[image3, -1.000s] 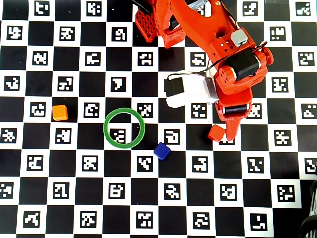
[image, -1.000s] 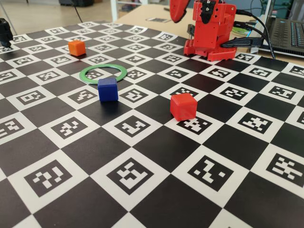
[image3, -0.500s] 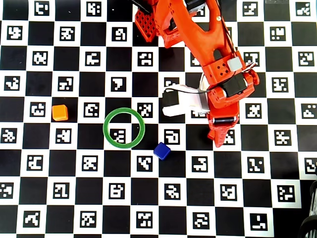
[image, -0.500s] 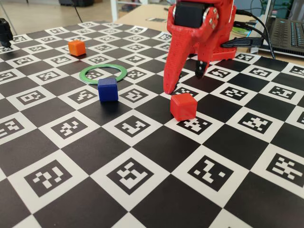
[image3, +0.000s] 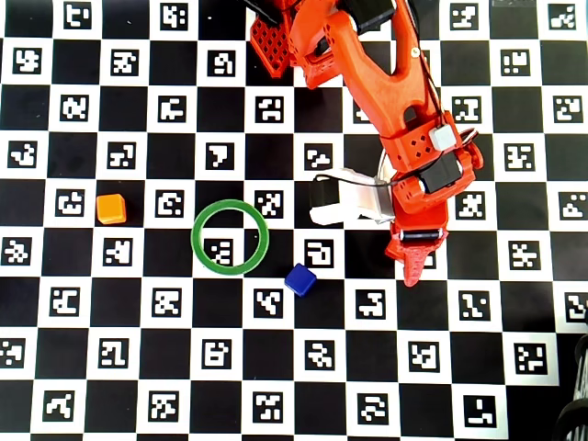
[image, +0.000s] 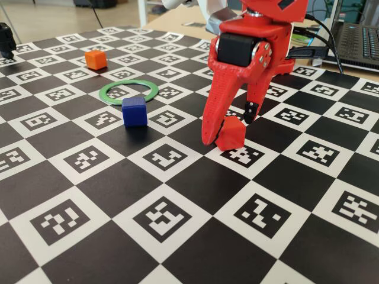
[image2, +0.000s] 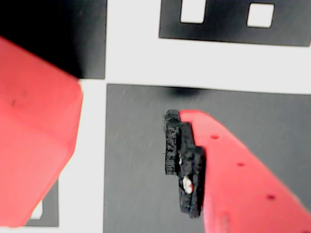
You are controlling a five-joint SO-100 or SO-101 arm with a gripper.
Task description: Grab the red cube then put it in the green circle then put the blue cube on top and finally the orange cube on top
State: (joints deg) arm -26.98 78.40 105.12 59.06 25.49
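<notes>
The red cube (image: 232, 134) sits on the checkered board between my gripper's (image: 228, 129) two red fingers and looks tipped against the left one. The jaws stand open around it, and the black-tipped right finger (image: 250, 113) is a little clear of it. The wrist view shows the red cube (image2: 34, 136) at the left, a gap, then the black pad (image2: 182, 165). From overhead my gripper (image3: 413, 266) hides the cube. The green circle (image: 102, 94) (image3: 195, 237) lies flat to the left with nothing inside. The blue cube (image: 134, 111) (image3: 299, 279) stands just outside it. The orange cube (image: 95, 59) (image3: 111, 209) is farther left.
The arm's red base (image3: 276, 41) stands at the board's far edge. A laptop (image: 358, 41) and cables lie beyond the board at the right of the fixed view. A white camera block (image3: 344, 197) rides on the wrist. A dark object (image: 6, 38) sits at the left edge.
The gripper has come down from above the board to straddle the red cube, which now looks tipped. The blue cube, orange cube and green circle have not moved.
</notes>
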